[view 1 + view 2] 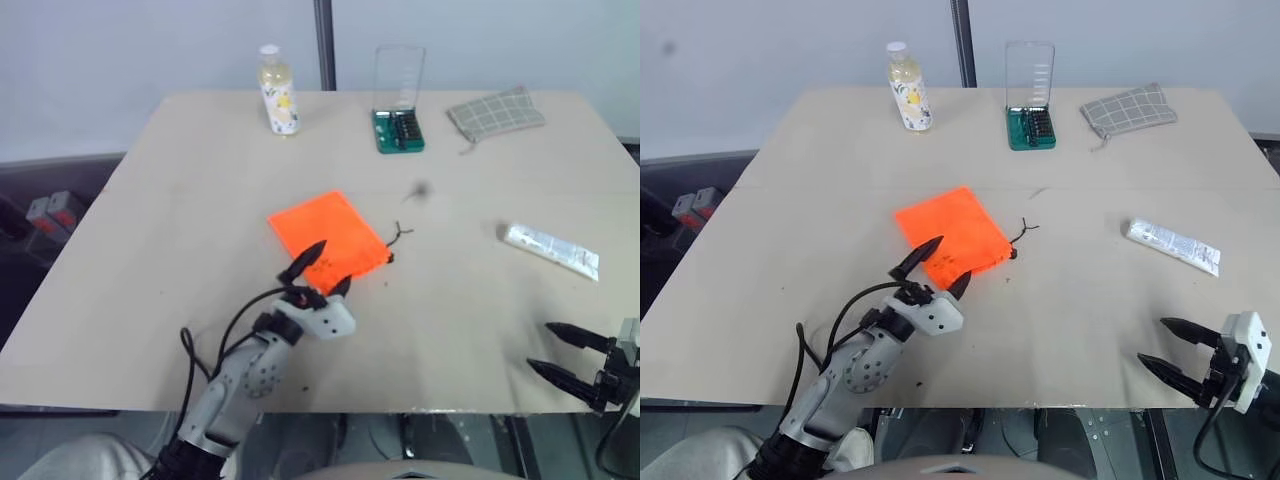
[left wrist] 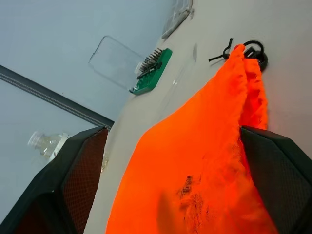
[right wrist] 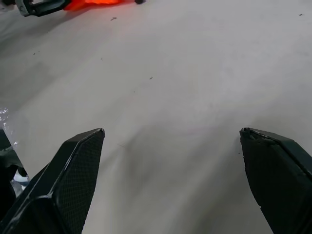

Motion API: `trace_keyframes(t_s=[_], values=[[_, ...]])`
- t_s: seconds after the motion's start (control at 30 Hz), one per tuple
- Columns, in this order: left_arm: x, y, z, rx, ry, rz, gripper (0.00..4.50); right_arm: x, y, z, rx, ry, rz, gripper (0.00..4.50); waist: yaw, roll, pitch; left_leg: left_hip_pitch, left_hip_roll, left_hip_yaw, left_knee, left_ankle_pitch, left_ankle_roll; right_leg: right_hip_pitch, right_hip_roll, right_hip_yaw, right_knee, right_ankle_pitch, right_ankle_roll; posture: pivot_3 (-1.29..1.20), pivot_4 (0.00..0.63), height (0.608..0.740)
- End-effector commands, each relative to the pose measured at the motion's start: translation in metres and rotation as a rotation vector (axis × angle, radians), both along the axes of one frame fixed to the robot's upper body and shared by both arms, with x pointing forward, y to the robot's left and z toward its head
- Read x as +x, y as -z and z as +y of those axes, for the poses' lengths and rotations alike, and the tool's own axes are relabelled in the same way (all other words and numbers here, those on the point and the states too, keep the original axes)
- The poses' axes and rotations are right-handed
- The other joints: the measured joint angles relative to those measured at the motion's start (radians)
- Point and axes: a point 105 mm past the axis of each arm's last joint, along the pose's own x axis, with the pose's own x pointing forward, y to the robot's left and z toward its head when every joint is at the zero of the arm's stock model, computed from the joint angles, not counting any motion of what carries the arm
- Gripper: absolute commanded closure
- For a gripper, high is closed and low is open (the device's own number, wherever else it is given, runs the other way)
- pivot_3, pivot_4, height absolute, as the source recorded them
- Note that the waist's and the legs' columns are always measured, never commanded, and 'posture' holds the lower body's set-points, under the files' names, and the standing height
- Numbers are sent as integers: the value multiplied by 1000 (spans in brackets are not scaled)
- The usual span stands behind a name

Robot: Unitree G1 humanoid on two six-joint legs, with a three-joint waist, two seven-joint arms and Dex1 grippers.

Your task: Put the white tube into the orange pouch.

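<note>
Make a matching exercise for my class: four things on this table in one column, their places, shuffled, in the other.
Things:
1. white tube
2. orange pouch
3. bottle
4. checked pouch

Places:
A. far edge, robot's left
B. far right corner
C. middle, by the left gripper
D. robot's right, lying alone

Pairs: 1-D, 2-C, 3-A, 4-B

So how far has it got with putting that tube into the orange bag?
Nothing looks finished yet. The white tube lies untouched on the table, apart from the orange pouch. In hand: the open left gripper straddles the pouch's near edge. The open right gripper holds nothing. Left: picking up the tube and slipping it in.
</note>
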Motion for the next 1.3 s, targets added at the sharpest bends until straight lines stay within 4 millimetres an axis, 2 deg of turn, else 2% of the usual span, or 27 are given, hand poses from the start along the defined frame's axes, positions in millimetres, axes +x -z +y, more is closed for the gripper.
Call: trace_keyframes(t_s=[0.03, 0.23, 0.33, 0.37, 0.47, 0.5, 0.53, 0.6, 0.63, 0.73, 0.83, 0.93, 1.03, 1.17, 1.3], values=[[2, -14, -1, -3, 12, -52, 48, 2, -6, 4, -2, -10, -36, 0, 0, 0, 0, 0, 0, 0, 0, 0, 0, 0, 0, 0, 0, 0, 0, 0, 150, 740], [16, -1, 2, 10, -39, 56, 48, 3, -5, 5, -1, -1, -42, 0, 0, 0, 0, 0, 0, 0, 0, 0, 0, 0, 4, 0, 0, 0, 0, 0, 150, 740], [24, -1, 3, -9, -60, 84, 749, 4, -3, 6, 0, -1, -42, 0, 0, 0, 0, 0, 0, 0, 0, 0, 0, 0, 4, 0, 0, 0, 0, 0, 150, 740], [27, 0, 5, -20, -78, 104, 1329, 4, -3, 7, 1, -1, -42, 0, 0, 0, 0, 0, 0, 0, 0, 0, 0, 0, 4, 0, 0, 0, 0, 0, 150, 740], [35, 7, 10, -39, -125, 181, 2510, 5, -3, 7, 2, -1, -44, 0, -1, 0, 0, 0, 0, 0, 1, 0, 0, 0, 4, 0, 0, 0, 0, 0, 150, 740], [36, 8, 10, -42, -128, 192, 3061, 5, -3, 7, 3, 0, -46, 0, -1, 0, 0, 0, 0, 0, 1, 0, 0, 0, 4, 0, 0, 0, 0, 0, 150, 740], [38, 9, 10, -44, -131, 197, 3357, 5, -3, 7, 3, 0, -47, 0, -1, 0, 0, 0, 0, 0, 1, 0, 0, 0, 4, 0, 1, 0, 0, 0, 150, 740], [39, 11, 12, -54, -144, 218, 4252, 6, -3, 8, 1, 2, -50, 0, -1, 2, -1, 0, 0, -1, 1, 0, 0, 0, 4, 0, 1, 0, 0, 0, 150, 740], [40, 12, 13, -58, -149, 224, 4389, 7, -3, 7, -3, 11, -56, 0, 0, 3, -2, 1, 0, -1, 1, 0, 0, 1, 4, 0, 1, 0, 0, 0, 150, 740], [41, 11, 15, -102, -151, 249, 4389, 16, -2, 2, -23, 67, -65, 0, -1, 4, -3, 1, 0, 0, 2, 0, 0, 2, 4, 0, 1, 0, 0, 0, 150, 740], [40, 8, 10, -195, -109, 316, 4389, 35, -6, -4, -117, 147, -153, 0, -2, 4, -3, 1, 0, 0, 3, 0, 0, 2, 4, 0, 1, 0, 1, 0, 150, 740], [40, 0, 4, -307, -74, 384, 4389, 58, -24, -10, -175, 230, -281, 0, -3, 4, -3, 1, 0, 0, 3, 0, 0, 1, 4, 1, 1, 1, 1, 0, 150, 740], [37, -11, -1, -355, -22, 400, 4389, 70, -44, -11, -207, 257, -372, 0, -3, 4, -3, 0, 0, 0, 3, 0, 0, 1, 5, 0, 1, 1, 1, 0, 150, 740], [27, -18, -10, -429, 74, 477, 4389, 92, -55, -18, -346, 265, -392, 0, -3, 4, -3, -1, 0, -1, 3, 0, -1, 0, 5, 0, 1, 1, 1, 0, 150, 740], [28, -17, -8, -508, 83, 564, 4389, 118, -61, -43, -471, 315, -362, 0, -4, 3, -2, 0, -1, 2, 4, 0, 0, 0, 5, 2, 1, 1, 1, 0, 150, 740]])
